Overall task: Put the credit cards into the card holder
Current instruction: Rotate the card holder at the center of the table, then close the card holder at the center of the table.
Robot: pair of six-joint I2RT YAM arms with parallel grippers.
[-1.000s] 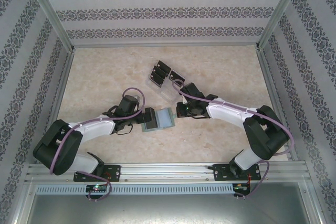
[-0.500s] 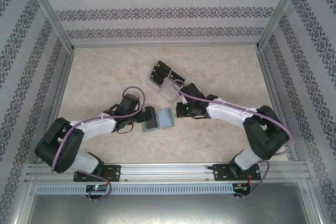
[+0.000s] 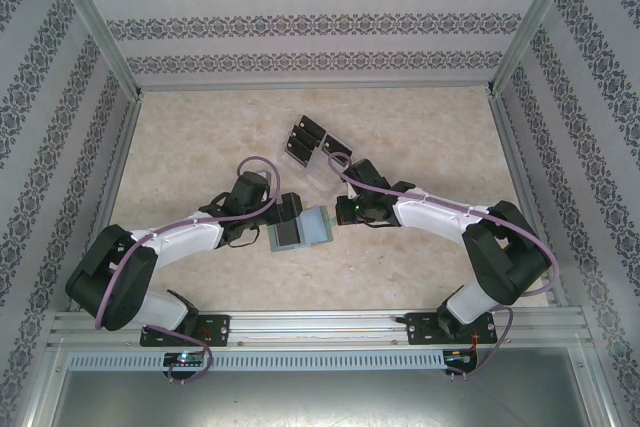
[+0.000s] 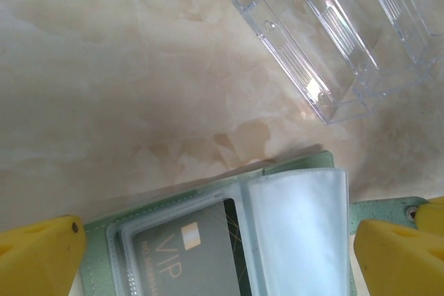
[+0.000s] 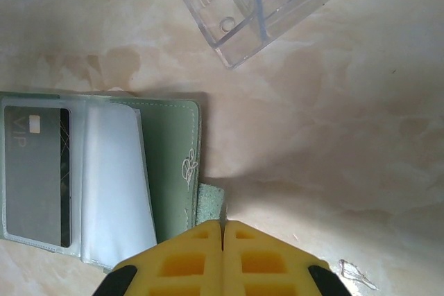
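The card holder (image 3: 303, 228) lies open on the table, a grey-green wallet with clear sleeves (image 4: 298, 233). One black credit card (image 4: 187, 254) marked VIP sits inside its left sleeve (image 5: 35, 171). Several more credit cards (image 3: 305, 137) lie at the far end of the clear tray. My left gripper (image 4: 218, 261) hovers open over the wallet's far edge, one yellow finger on each side (image 3: 289, 209). My right gripper (image 5: 223, 230) is shut on the wallet's clasp tab (image 5: 210, 202) at its right edge (image 3: 340, 213).
A clear plastic tray (image 3: 322, 165) lies just beyond the wallet, close to both grippers (image 4: 333, 39) (image 5: 257, 5). Patterned walls and metal posts bound the table on three sides. Bare marble-look tabletop stretches to the left and right.
My left gripper has shifted a little toward the far side, uncovering the carded sleeve of the wallet. The right gripper and the wallet have stayed put.
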